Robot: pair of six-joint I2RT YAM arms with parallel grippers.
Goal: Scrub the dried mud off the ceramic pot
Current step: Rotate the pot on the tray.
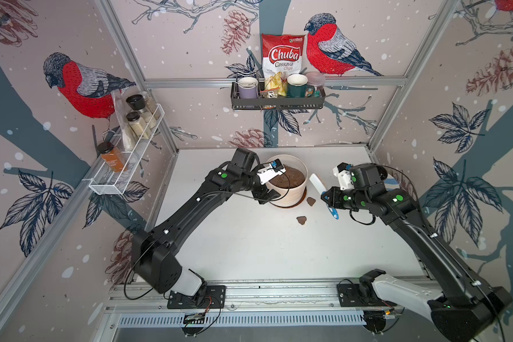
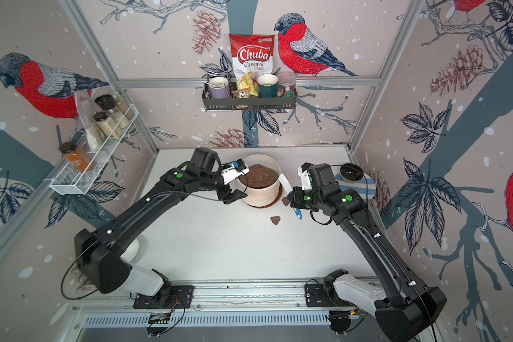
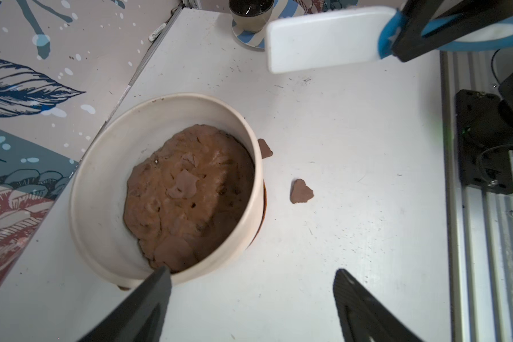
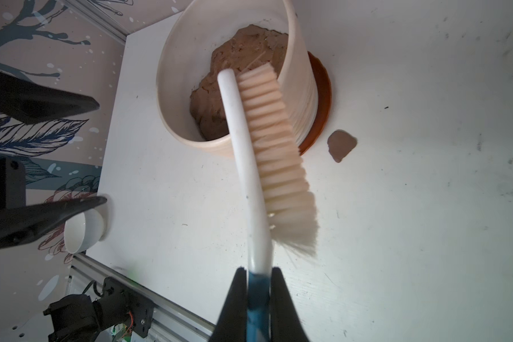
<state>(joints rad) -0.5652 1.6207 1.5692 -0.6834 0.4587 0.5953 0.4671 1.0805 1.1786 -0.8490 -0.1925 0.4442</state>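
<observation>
Plainly, the white-backed scrubbing brush with a blue handle is gripped by the right hand, which is clenched on the handle. Its long axis is pointed from that hand toward the large cream-white ribbed ceramic pot. The pot is stood on a round brown saucer at the back middle of the white bench.

The bristled head is held just beside the pot's wall on the right arm's side; whether contact is made cannot be told. The left hand is held released at the pot's opposite side, jaws spread wide, one finger at the rim, nothing grasped.

Two flat brown lumps of dried mud are seen on the bench, off the pot. One lies just beside the saucer, the other nearer the front. Any further scrubbing is judged to fall to the right hand, the only one holding the brush.
</observation>
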